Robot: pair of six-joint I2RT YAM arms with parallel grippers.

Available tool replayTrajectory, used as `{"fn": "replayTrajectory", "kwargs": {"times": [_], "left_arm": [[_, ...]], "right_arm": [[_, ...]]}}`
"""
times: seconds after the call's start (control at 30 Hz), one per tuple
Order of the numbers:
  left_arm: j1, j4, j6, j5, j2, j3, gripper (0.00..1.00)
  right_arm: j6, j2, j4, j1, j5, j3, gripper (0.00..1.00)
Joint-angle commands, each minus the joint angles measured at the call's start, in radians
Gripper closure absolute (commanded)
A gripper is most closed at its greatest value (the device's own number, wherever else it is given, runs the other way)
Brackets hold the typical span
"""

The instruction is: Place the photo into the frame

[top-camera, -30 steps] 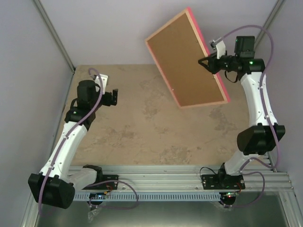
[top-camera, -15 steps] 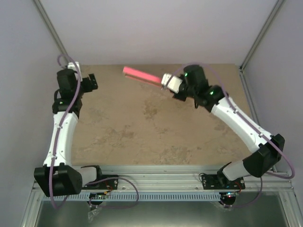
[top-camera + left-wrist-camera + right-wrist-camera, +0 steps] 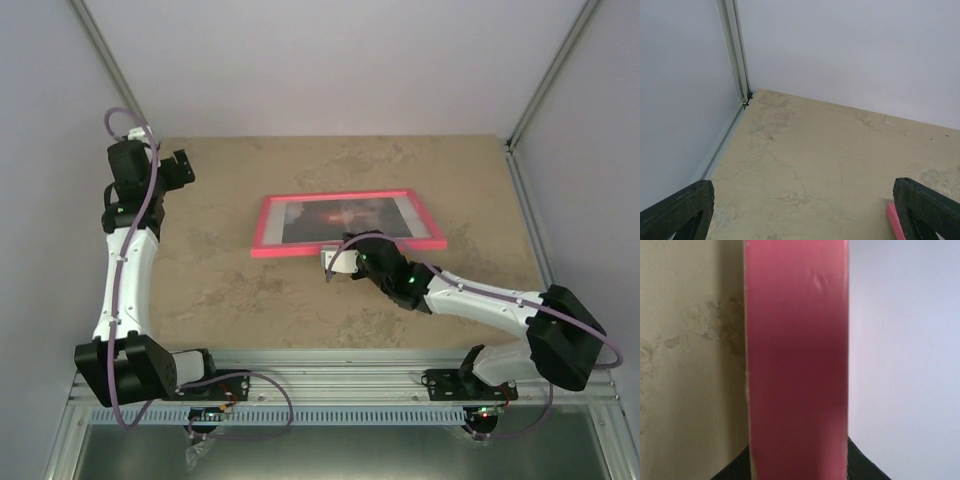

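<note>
The pink frame (image 3: 262,226) is held face up, tilted, over the middle of the table. The photo (image 3: 345,217), dark with a red-orange glow, shows inside it. My right gripper (image 3: 338,258) is at the frame's near edge and shut on it. In the right wrist view the pink edge (image 3: 796,365) fills the space between the black fingers (image 3: 860,467). My left gripper (image 3: 180,168) is open and empty near the far left corner, apart from the frame. In the left wrist view (image 3: 805,210) its fingertips (image 3: 680,210) stand wide apart over bare table, with a pink frame corner (image 3: 896,221) at the lower right.
The white back wall and side walls enclose the table, with a metal post (image 3: 736,50) in the far left corner. The arms' bases sit on the aluminium rail (image 3: 340,375) along the near edge.
The right arm brought the frame down from the air, turned it from cardboard back up to photo side up, and is still lowering it toward the table. The left arm drew back toward the far left corner.
</note>
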Motion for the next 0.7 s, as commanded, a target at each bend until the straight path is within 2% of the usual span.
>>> {"fn": "replayTrajectory", "kwargs": {"times": [0.0, 0.23, 0.33, 0.47, 0.57, 0.67], "left_arm": [[0.005, -0.006, -0.018, 0.039, 0.009, 0.019, 0.01], [0.005, 0.005, -0.017, 0.069, -0.002, -0.022, 0.01], [0.005, 0.009, -0.007, 0.076, -0.001, -0.036, 0.01], [0.006, 0.011, 0.0, 0.1, 0.003, -0.051, 0.0], [0.006, -0.004, 0.016, 0.148, 0.006, -0.057, 0.01], [0.006, -0.036, 0.055, 0.211, 0.015, -0.05, 0.01]], "right_arm": [[0.067, 0.04, 0.333, 0.047, 0.053, -0.083, 0.72], [0.158, 0.144, 0.373, 0.09, 0.008, -0.153, 0.37], [0.195, 0.162, 0.331, 0.093, -0.053, -0.168, 0.24], [0.254, 0.195, 0.199, 0.094, -0.146, -0.13, 0.03], [0.296, 0.208, -0.015, 0.092, -0.269, -0.037, 0.02], [0.273, 0.161, -0.2, 0.089, -0.478, 0.004, 0.02]]}}
